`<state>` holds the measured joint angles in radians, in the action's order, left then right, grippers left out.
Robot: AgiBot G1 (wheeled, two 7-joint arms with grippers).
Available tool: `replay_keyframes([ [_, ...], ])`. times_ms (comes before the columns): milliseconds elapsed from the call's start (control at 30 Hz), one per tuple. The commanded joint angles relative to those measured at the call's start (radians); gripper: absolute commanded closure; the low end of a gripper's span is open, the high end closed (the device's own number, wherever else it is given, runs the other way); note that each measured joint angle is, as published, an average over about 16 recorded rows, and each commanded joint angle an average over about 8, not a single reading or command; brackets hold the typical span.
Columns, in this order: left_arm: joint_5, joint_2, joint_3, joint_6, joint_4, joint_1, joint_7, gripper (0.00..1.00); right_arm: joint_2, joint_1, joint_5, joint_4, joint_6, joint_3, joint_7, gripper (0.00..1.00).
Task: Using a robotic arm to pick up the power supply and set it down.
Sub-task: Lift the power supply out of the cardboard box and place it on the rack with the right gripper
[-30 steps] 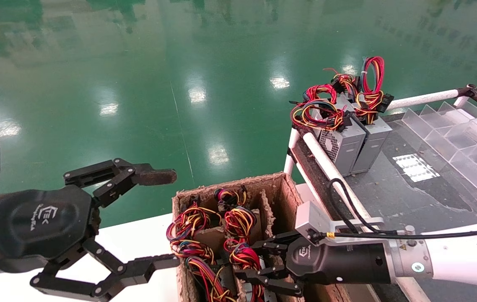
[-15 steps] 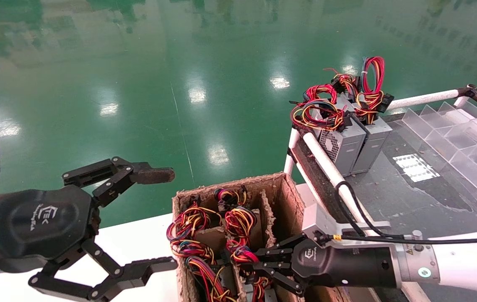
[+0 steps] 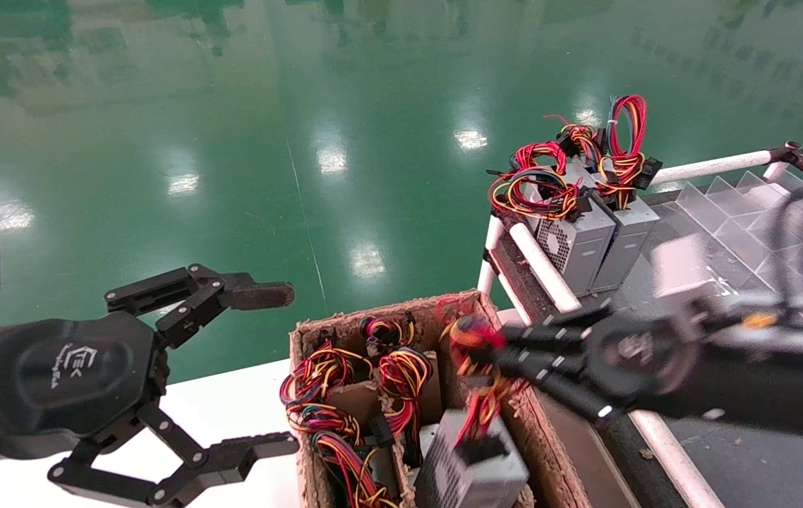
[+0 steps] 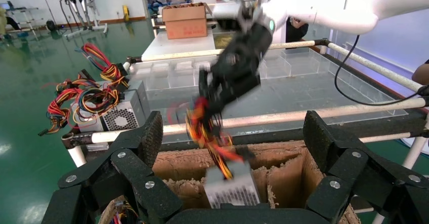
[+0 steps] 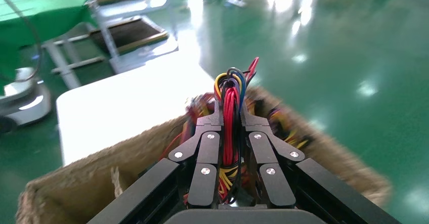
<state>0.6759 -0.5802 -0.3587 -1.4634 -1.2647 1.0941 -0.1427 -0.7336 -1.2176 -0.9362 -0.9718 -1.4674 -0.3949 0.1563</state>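
Nearest, at left: left claw parked over white counter, fingers spread wide, empty, just left of the cardboard box.

In the box's near-right compartment: power supply, silver-grey, tilted, partly lifted above the dividers, hanging from its wire bundle. Remaining compartments to the left filled with more coloured wire bundles; units beneath mostly hidden.

Right claw of the robotic arm, just right of the box's far-right corner, clamped shut on the wire bundle only, not on the metal case.

Judged step: extraction from box, lift under way. Suggested: raise straight up until the case clears the cardboard walls; slow travel to limit swing on the wires; watch for wire slip between the fingers.

Farther right: railed counter with several more power supplies upright at its far-left corner. Likely set-down beside them, upright.
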Motion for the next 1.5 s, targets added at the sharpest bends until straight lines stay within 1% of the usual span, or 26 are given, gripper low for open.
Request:
replay_keyframes([
  [33, 0.0, 0.0, 0.0, 0.0, 0.0, 0.0, 0.0, 0.0, 0.037, 0.004, 0.033, -0.038, 0.016, 0.03, 0.013, 1.0],
  [233, 0.0, 0.0, 0.0, 0.0, 0.0, 0.0, 0.0, 0.0, 0.104, 0.03, 0.108, -0.053, 0.088, 0.109, 0.018, 1.0],
  [400, 0.0, 0.0, 0.0, 0.0, 0.0, 0.0, 0.0, 0.0, 0.141, 0.04, 0.13, -0.038, 0.118, 0.145, 0.004, 1.0],
  [767, 0.0, 0.0, 0.0, 0.0, 0.0, 0.0, 0.0, 0.0, 0.245, 0.01, 0.113, 0.053, 0.119, 0.184, -0.035, 1.0],
  [1033, 0.0, 0.0, 0.0, 0.0, 0.0, 0.0, 0.0, 0.0, 0.31, 0.011, 0.107, 0.131, 0.139, 0.219, -0.098, 1.0],
  [1233, 0.0, 0.0, 0.0, 0.0, 0.0, 0.0, 0.0, 0.0, 0.317, -0.011, 0.057, 0.179, 0.18, 0.205, -0.11, 1.0],
  [1500, 0.0, 0.0, 0.0, 0.0, 0.0, 0.0, 0.0, 0.0, 0.257, -0.084, -0.042, 0.27, 0.246, 0.157, -0.138, 1.0],
])
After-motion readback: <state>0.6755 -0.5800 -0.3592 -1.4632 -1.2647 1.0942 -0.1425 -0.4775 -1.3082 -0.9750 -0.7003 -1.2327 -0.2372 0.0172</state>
